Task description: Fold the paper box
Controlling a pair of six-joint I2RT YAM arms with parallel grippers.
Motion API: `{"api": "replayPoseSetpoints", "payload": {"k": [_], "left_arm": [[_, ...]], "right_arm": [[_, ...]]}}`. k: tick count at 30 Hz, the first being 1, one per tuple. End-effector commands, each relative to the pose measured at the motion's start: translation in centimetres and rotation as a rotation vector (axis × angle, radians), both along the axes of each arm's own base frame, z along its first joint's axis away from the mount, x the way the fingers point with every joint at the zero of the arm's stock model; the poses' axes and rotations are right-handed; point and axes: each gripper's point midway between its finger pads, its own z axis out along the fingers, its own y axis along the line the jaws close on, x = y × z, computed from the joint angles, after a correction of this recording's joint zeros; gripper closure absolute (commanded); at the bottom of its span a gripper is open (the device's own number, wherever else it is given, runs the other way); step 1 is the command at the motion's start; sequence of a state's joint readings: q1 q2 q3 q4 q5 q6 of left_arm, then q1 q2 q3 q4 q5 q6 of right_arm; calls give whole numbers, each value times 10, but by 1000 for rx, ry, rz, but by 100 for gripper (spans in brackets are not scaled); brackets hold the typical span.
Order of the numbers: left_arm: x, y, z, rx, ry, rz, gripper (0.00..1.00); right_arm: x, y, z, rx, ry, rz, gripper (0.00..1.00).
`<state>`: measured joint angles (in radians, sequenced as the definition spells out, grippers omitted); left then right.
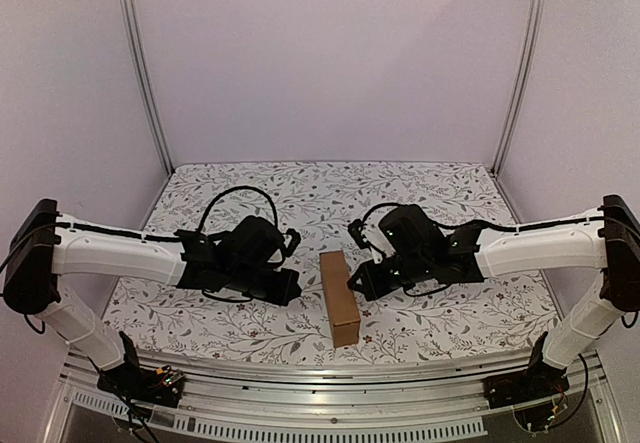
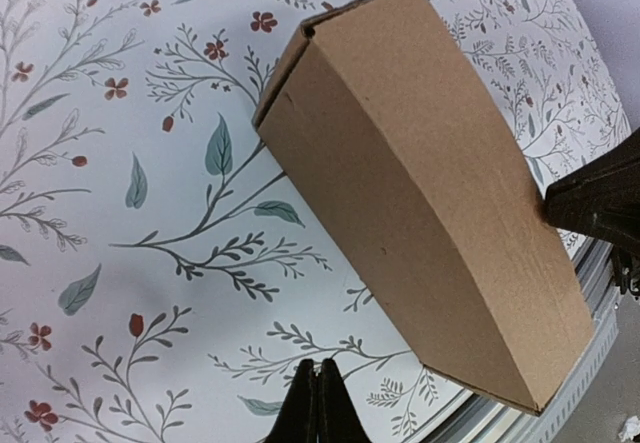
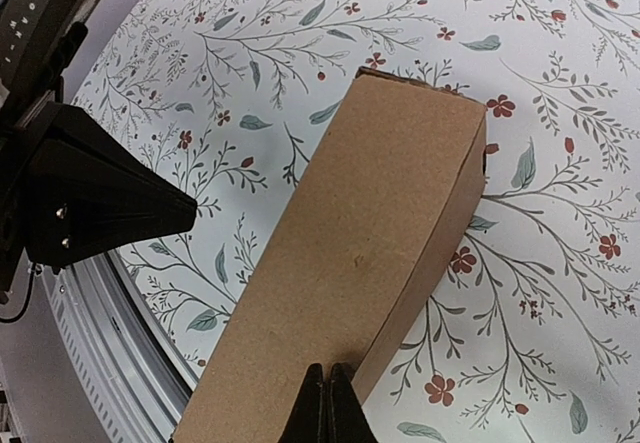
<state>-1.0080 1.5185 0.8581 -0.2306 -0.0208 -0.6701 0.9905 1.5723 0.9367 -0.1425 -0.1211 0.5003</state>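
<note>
The paper box [image 1: 339, 298] is a narrow, closed brown cardboard box lying flat on the flowered table cover, long axis pointing from near edge to back. It fills only part of the left wrist view [image 2: 430, 193] and the right wrist view [image 3: 350, 263]. My left gripper [image 1: 290, 285] is shut and empty, a little to the left of the box; its tips [image 2: 321, 403] hover over the cover. My right gripper [image 1: 356, 281] is shut too, with nothing in it, its tips [image 3: 328, 403] right over the box's right top edge.
The flowered cover [image 1: 450, 203] spreads to the white back and side walls. A metal rail [image 1: 330, 373] runs along the near edge, just beyond the box's near end. The left arm's black body [image 3: 90, 203] sits across the box from the right gripper.
</note>
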Motion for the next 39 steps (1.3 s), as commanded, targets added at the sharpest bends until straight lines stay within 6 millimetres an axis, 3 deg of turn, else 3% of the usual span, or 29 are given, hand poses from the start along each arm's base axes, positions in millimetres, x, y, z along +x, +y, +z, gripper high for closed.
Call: {"api": "replayPoseSetpoints", "payload": {"k": [1,8,14,19,28,39], "left_arm": [[-3,1,0,18,-4,-4,100],[-1,-4,0,20,-1,-13,100],[1,-9,1,22,2,-22,100],[2,-12,1,25,2,-27,100],[1,-12,-7,36,12,-28,100],[4,-39,-47,34,108,-48,100]], "right_arm": [[-4,-19,-25,-108,15,-35,100],[-8,-40,-37,-187,7,-53,100],[-5,-69,-46,-307,-32,-110,100],[-3,-85,-44,-351,-63,-143,100],[-4,-85,-38,-319,-69,-156,100],[1,-68,-64,-305,-29,-160,99]]}}
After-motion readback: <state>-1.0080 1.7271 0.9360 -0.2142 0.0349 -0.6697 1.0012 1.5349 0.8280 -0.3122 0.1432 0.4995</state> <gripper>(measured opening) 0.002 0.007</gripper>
